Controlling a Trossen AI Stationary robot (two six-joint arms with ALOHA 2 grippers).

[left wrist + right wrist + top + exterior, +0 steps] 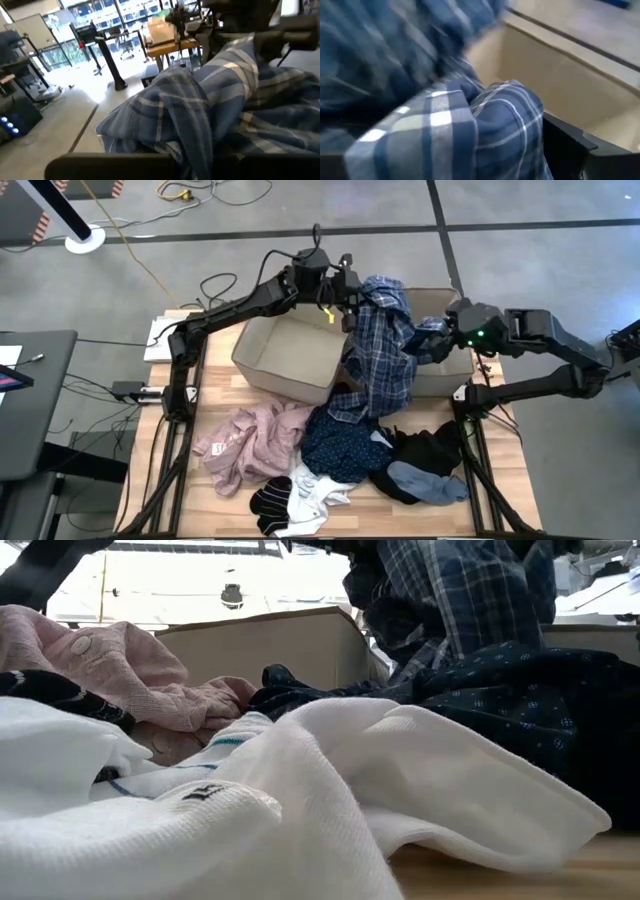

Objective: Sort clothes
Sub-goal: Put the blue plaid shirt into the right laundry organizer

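Plaid shirt [385, 340] hanging at upper centre of frame, over two beige bins [285, 355]. Left gripper [345, 298] clamping shirt top with closed jaws. Right gripper [440, 335] at shirt side, jaws standing wide around fabric.

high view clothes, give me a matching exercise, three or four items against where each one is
Items:
1. plaid shirt
2. pink top
3. striped socks
4. light blue piece

Places:
a. front edge of the table, left of centre
b. lifted over the bins between both tools
c. front right of the pile
d. left side of the pile

Pairs: 1-b, 2-d, 3-a, 4-c
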